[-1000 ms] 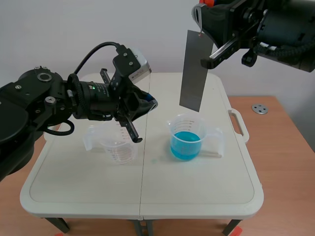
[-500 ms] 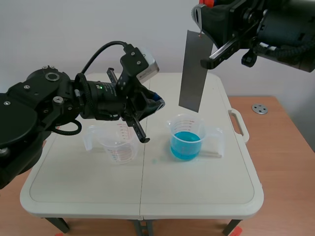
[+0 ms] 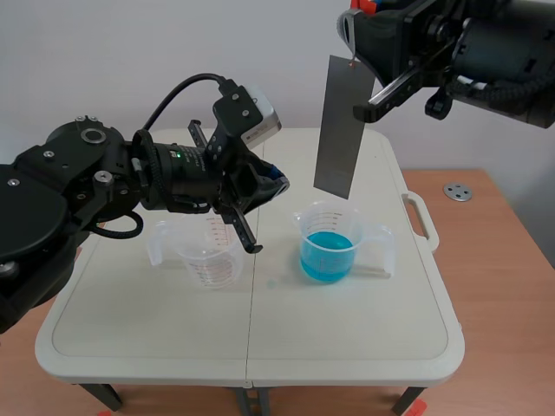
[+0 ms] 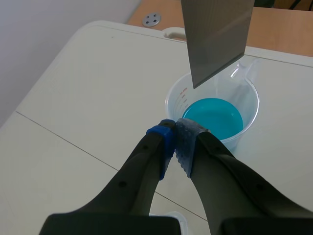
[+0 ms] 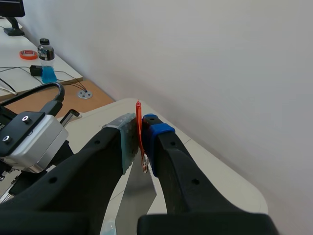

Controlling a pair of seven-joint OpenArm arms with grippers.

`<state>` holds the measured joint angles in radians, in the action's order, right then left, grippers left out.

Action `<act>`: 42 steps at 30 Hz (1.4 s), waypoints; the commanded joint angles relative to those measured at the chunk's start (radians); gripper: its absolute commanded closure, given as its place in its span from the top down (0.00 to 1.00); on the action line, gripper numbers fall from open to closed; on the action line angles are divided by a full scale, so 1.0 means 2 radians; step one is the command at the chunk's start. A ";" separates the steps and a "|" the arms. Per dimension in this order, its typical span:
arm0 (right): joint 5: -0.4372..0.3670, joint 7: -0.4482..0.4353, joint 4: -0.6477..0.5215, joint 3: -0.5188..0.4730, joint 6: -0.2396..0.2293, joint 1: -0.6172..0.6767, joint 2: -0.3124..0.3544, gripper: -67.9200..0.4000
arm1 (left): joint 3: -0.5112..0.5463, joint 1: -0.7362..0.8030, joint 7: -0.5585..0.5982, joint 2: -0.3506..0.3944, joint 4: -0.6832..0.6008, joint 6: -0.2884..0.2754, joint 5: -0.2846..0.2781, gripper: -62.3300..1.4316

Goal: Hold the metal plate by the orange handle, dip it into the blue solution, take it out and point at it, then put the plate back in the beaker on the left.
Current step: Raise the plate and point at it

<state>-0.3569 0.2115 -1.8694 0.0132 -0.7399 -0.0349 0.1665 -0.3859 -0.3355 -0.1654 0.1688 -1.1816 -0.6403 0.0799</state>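
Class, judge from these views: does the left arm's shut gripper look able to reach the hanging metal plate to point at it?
Probably yes. The left gripper, shut, has the metal plate just ahead of it, hanging free above the blue solution beaker. Nothing stands between them.

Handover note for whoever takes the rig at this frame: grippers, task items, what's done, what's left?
Right gripper: shut on the orange handle; metal plate hangs above the blue solution in the right beaker, clear of it.
Left gripper: shut on nothing, plate's lower edge ahead of its tips.
Left beaker: no plate in it.
Done: plate is out; a dip cannot be confirmed.
Left: pointing, then plate into left beaker.
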 commanded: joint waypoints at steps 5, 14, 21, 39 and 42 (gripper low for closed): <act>-0.009 -0.007 -0.011 -0.001 -0.003 -0.005 0.004 0.02 | 0.011 0.006 0.017 0.003 -0.022 0.008 -0.004 0.04; -0.009 -0.003 -0.011 -0.001 -0.003 -0.005 0.004 0.02 | 0.059 0.102 0.037 0.042 -0.119 0.047 -0.004 0.04; -0.009 -0.003 -0.011 -0.001 -0.003 -0.005 0.004 0.02 | 0.134 0.202 0.071 0.087 -0.182 0.106 -0.005 0.04; -0.018 -0.003 -0.010 0.000 -0.003 -0.010 0.004 0.02 | 0.276 0.523 0.120 0.109 -0.268 0.172 -0.073 0.04; -0.021 -0.004 -0.010 0.001 -0.003 -0.016 0.004 0.02 | 0.275 0.562 0.123 0.108 -0.274 0.174 -0.076 0.04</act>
<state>-0.3828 0.2195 -1.8694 0.0132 -0.7399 -0.0391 0.1665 0.1661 0.7906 0.0593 0.3901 -1.7161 -0.2966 -0.0650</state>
